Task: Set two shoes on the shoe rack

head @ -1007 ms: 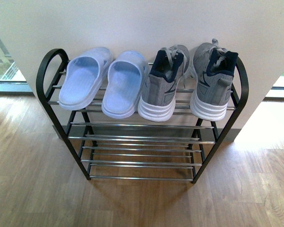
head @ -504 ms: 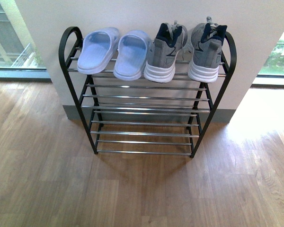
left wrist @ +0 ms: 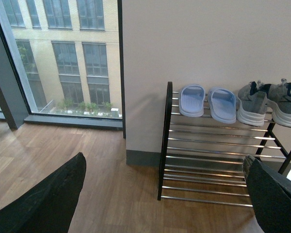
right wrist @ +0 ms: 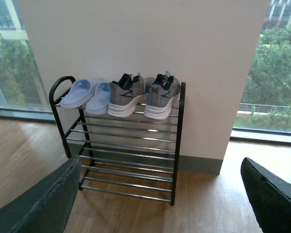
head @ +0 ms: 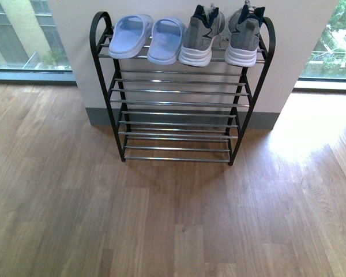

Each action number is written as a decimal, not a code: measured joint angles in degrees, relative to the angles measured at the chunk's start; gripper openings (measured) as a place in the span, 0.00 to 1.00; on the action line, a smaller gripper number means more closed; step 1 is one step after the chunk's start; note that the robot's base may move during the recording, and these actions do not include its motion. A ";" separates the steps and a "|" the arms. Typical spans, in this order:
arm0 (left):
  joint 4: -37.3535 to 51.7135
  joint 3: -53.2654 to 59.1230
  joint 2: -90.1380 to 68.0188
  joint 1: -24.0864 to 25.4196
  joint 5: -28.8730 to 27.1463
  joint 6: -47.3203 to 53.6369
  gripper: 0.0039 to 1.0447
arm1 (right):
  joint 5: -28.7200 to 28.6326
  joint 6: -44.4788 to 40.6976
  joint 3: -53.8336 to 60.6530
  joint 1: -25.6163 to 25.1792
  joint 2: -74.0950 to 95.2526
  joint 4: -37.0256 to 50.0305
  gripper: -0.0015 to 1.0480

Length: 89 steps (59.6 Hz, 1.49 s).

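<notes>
Two grey mesh shoes stand side by side, heels outward, on the right half of the shoe rack's top shelf: one (head: 202, 36) nearer the middle, the other (head: 244, 36) at the right end. The shoe rack (head: 179, 90) has a black frame and chrome bars and stands against a white wall. Its lower shelves hold nothing. In the left wrist view the shoes (left wrist: 252, 103) show far off, and my left gripper (left wrist: 163, 165) is open and holds nothing. My right gripper (right wrist: 160, 162) is likewise open, well back from the rack (right wrist: 177, 145) and shoes (right wrist: 128, 94). Neither arm shows in the front view.
A pair of pale blue slippers (head: 130, 36) fills the left half of the top shelf. Wooden floor (head: 173, 219) stretches in front of the rack. Floor-length windows (head: 23, 34) flank the wall on both sides.
The front view has drawn back from the rack, which now looks smaller and sits higher in the picture. The shoes and slippers rest on the top shelf as before.
</notes>
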<state>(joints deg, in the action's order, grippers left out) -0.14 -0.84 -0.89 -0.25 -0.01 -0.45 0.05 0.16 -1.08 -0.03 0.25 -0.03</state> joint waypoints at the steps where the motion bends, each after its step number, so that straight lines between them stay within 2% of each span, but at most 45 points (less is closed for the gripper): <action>1: 0.00 0.00 0.00 0.00 0.00 0.00 0.91 | 0.00 0.00 0.00 0.00 0.00 0.00 0.91; 89: 0.02 0.00 0.00 0.00 0.00 -0.02 0.91 | -0.02 0.00 0.00 0.00 -0.04 0.00 0.91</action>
<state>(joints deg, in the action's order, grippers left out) -0.12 -0.84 -0.89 -0.25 -0.01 -0.47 0.03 0.16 -1.08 -0.03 0.21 -0.03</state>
